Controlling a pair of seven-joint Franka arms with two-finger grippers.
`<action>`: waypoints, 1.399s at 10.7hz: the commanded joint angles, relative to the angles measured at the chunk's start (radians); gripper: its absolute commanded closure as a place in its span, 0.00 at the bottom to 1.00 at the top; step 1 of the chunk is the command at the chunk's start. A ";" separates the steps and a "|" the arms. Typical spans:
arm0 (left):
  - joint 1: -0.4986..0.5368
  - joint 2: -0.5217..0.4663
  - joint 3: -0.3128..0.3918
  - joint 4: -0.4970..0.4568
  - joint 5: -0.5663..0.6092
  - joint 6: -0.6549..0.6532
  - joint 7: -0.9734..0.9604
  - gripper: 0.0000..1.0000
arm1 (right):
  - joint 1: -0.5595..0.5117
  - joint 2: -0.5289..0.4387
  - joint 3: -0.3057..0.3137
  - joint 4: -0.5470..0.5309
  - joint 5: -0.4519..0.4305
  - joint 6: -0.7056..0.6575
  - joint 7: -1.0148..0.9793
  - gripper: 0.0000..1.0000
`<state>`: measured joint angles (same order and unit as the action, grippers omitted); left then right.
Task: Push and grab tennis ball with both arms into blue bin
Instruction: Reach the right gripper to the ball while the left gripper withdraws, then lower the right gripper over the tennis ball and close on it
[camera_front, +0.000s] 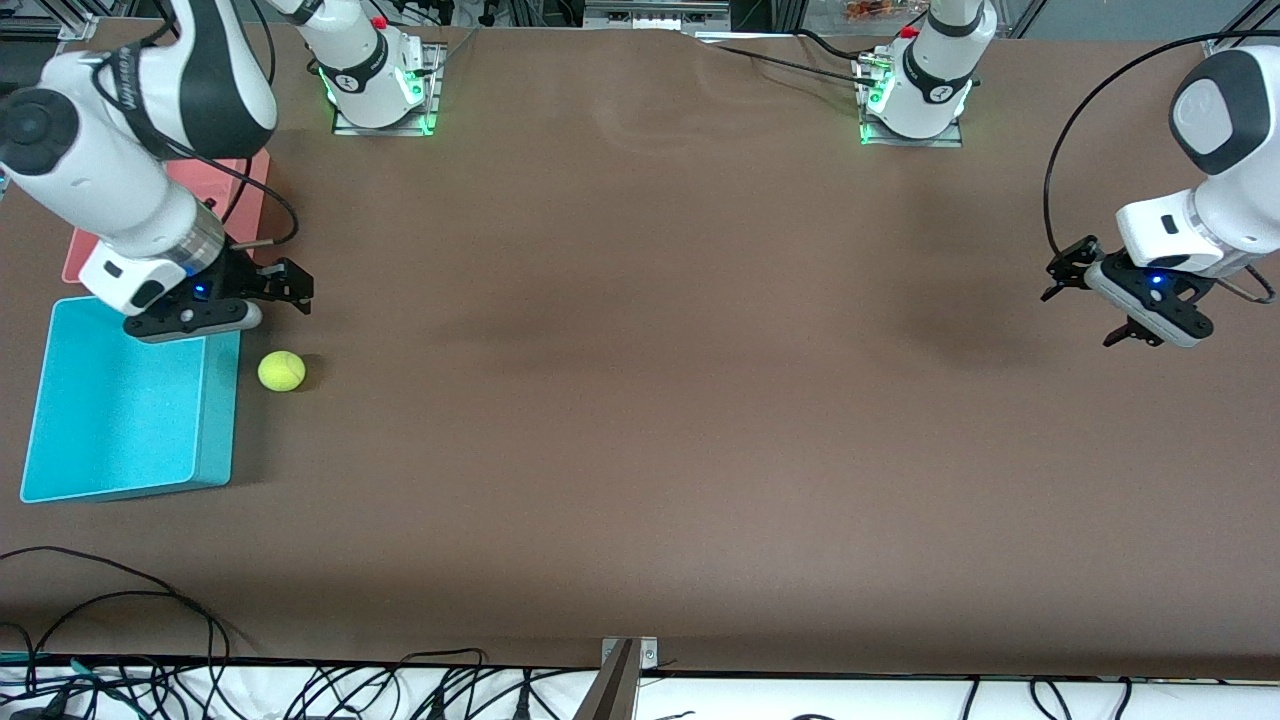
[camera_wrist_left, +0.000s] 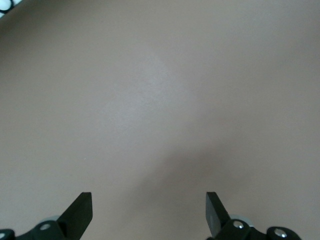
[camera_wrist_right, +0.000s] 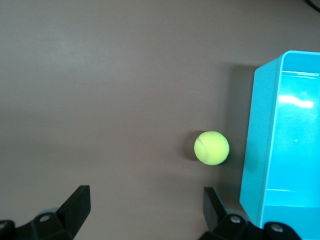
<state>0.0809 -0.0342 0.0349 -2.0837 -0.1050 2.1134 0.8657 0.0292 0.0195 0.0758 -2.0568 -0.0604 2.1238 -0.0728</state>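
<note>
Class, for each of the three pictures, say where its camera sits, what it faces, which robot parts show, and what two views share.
Front view: high across the table, facing both bases; shows both arms, right gripper, left gripper, tennis ball, blue bin.
Left wrist view: on the left wrist, facing bare table; its open fingers show.
Right wrist view: on the right wrist, facing down; its open fingers show.
Shared: front and right wrist both show ball and bin.

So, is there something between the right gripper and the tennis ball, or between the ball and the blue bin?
Nothing visible blocks the open right gripper from the tennis ball. Between the ball and the inside of the blue bin stands only the bin's own wall; the ball must go over it.
</note>
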 joint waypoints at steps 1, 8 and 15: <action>-0.016 -0.009 -0.009 0.112 0.067 -0.146 -0.144 0.00 | 0.000 0.034 0.013 -0.026 -0.059 0.070 0.001 0.00; -0.026 -0.007 -0.012 0.306 0.117 -0.395 -0.304 0.00 | -0.020 0.167 -0.143 -0.157 0.025 0.344 -0.494 0.00; -0.059 -0.007 -0.018 0.465 0.160 -0.573 -0.421 0.00 | -0.018 0.350 -0.200 -0.056 0.054 0.436 -1.125 0.00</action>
<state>0.0357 -0.0446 0.0201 -1.6700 0.0251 1.5904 0.4873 0.0059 0.3300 -0.1155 -2.1479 -0.0260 2.5330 -1.0283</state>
